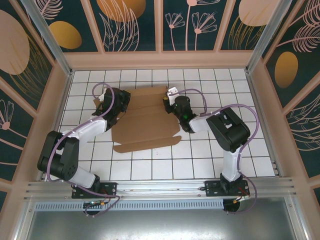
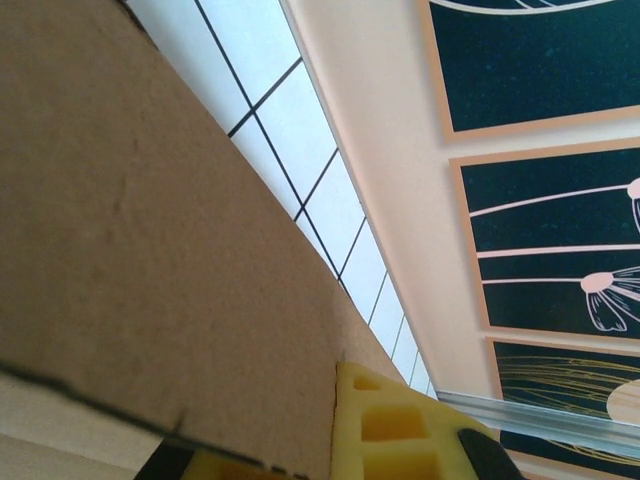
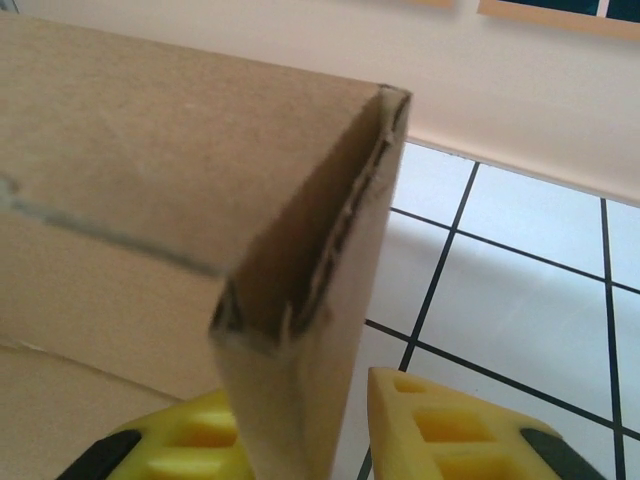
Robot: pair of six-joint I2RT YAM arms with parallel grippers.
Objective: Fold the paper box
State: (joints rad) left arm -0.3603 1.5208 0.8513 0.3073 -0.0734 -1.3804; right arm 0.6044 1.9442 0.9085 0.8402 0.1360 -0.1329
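The paper box (image 1: 145, 125) lies partly folded at the middle of the white tiled table (image 1: 210, 150). The left gripper (image 1: 106, 105) is clamped on its left edge. The right gripper (image 1: 167, 104) straddles the raised right flap, fingers apart.

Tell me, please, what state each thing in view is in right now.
paper box: partly folded, lying mostly flat, right end flap raised.
left gripper: shut on the paper box's left edge.
right gripper: open, fingers astride the raised flap, gap beside one finger.
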